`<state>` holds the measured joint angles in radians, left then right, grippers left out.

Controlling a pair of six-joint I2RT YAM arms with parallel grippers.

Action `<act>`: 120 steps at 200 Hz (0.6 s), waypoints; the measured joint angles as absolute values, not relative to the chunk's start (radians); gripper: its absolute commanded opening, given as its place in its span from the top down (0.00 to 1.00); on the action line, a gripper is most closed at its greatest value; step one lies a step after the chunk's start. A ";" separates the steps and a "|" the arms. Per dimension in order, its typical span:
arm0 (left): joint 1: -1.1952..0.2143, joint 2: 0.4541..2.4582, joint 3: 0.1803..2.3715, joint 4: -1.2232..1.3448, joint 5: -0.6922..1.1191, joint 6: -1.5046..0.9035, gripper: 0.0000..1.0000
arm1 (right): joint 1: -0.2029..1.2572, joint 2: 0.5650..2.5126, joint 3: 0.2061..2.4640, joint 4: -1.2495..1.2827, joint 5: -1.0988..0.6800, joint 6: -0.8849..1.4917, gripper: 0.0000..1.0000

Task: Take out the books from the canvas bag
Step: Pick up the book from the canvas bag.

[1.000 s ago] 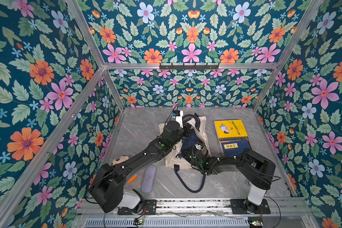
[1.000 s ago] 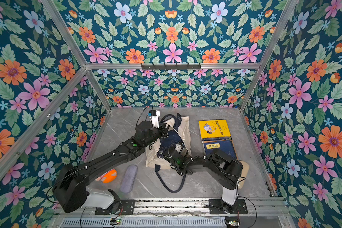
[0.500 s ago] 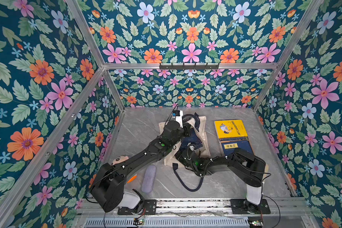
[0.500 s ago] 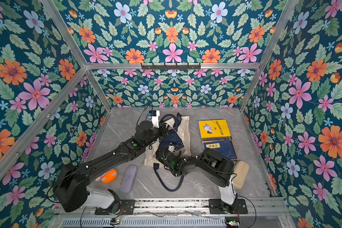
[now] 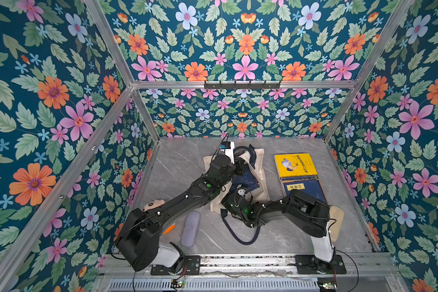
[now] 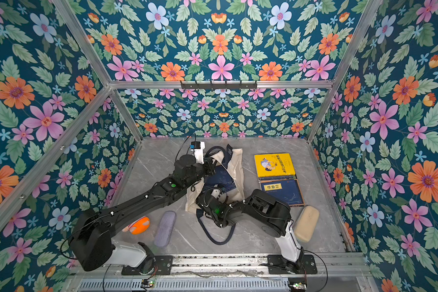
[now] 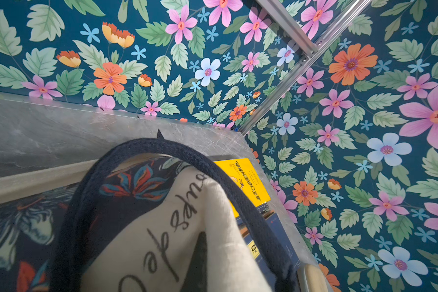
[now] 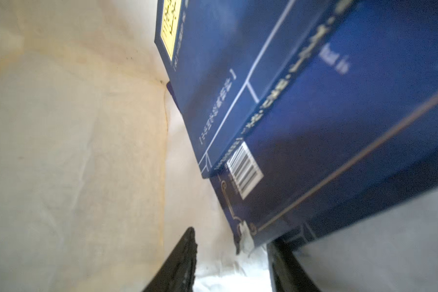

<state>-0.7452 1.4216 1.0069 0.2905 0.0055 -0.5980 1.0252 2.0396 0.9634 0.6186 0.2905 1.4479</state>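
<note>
Since the right arm has tucked in closer to the bag point(image 5: 259, 177) this last second, the right gripper point(image 8: 232, 237) has its jaws narrower but still apart, straddling a navy book's point(image 8: 326, 139) corner inside, so that grab looks close. Left gripper point(image 5: 239, 166) is pinched shut on the bag's top layer, holding the mouth up. Yellow book point(image 5: 295, 165) and a second navy book point(image 5: 304, 188) already lie out on the right. Loose handle point(image 5: 248, 243) under the right arm might snag.

Teal floral wallpaper point(image 5: 243, 38) with pink and orange blossoms covers the walls between aluminium struts point(image 5: 162, 84). One horizontal strut carries a black hook rail point(image 5: 242, 86). The grey marble bench point(image 5: 182, 161) is evenly lit.
</note>
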 measured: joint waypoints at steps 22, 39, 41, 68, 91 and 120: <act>-0.745 1.422 1.007 0.282 0.006 -0.598 1.00 | 1.008 2.080 0.979 0.683 0.318 1.448 0.58; -0.744 1.422 1.007 0.276 0.002 -0.597 1.00 | 0.995 2.104 0.992 0.722 0.320 1.443 0.64; -0.744 1.422 1.007 0.276 0.002 -0.597 1.00 | 0.994 2.106 0.992 0.723 0.319 1.441 0.64; -0.746 1.422 1.007 0.275 0.002 -0.597 1.00 | 0.979 2.105 0.997 0.719 0.319 1.427 0.66; -0.748 1.422 1.007 0.275 0.003 -0.597 1.00 | 0.957 2.084 0.992 0.697 0.323 1.404 0.70; -0.748 1.422 1.007 0.275 0.003 -0.597 1.00 | 0.928 2.069 0.988 0.682 0.332 1.380 0.70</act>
<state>-0.7483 1.4223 1.0069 0.2749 0.0032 -0.5972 0.9276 2.0689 0.9882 0.6823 0.3321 1.3796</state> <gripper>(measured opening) 0.049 0.302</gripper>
